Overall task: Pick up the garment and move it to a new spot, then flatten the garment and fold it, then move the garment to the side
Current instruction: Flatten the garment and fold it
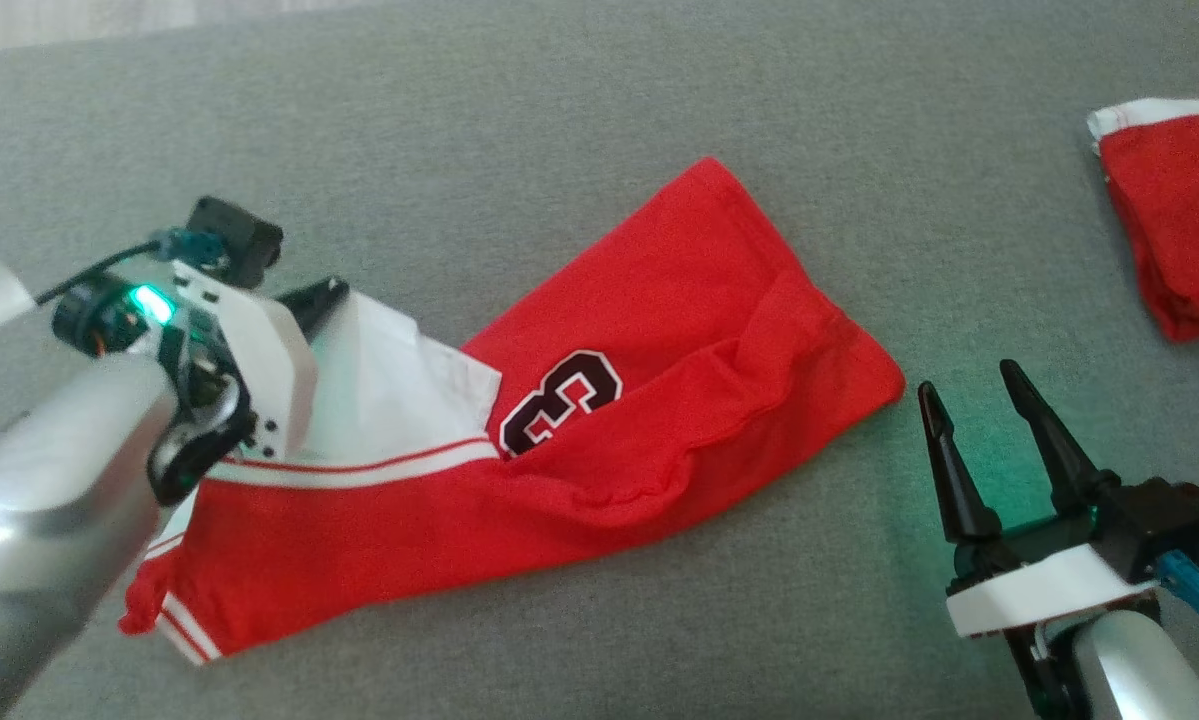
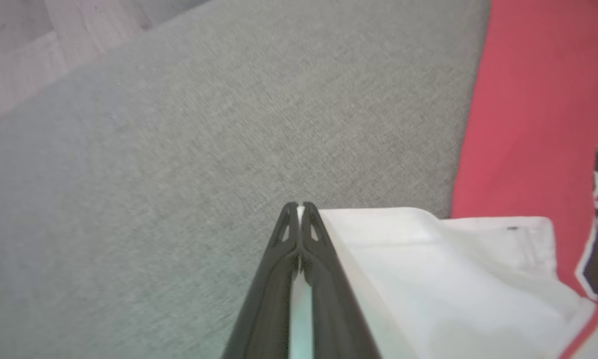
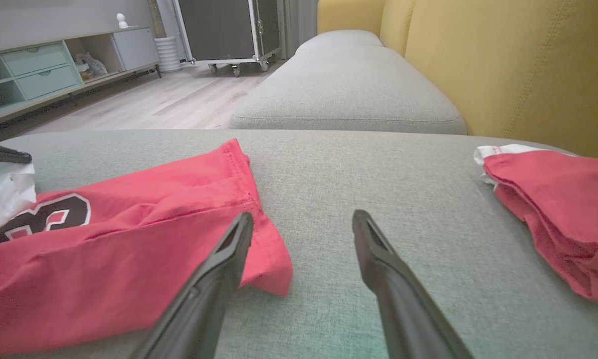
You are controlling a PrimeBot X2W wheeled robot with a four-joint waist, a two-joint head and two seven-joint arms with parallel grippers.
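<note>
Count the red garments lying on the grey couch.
2. The numbered red garment lies in the middle, its white edge in the shut left pincer; the second red garment lies far to its right, partly cut off. None seems hidden.

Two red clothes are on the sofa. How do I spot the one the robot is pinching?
Look at the grey sofa seat. In its middle lies a long red shirt; another red bundle sits at the right edge. Only the shirt shows a dark number, and the left gripper pinches its white flap.
</note>
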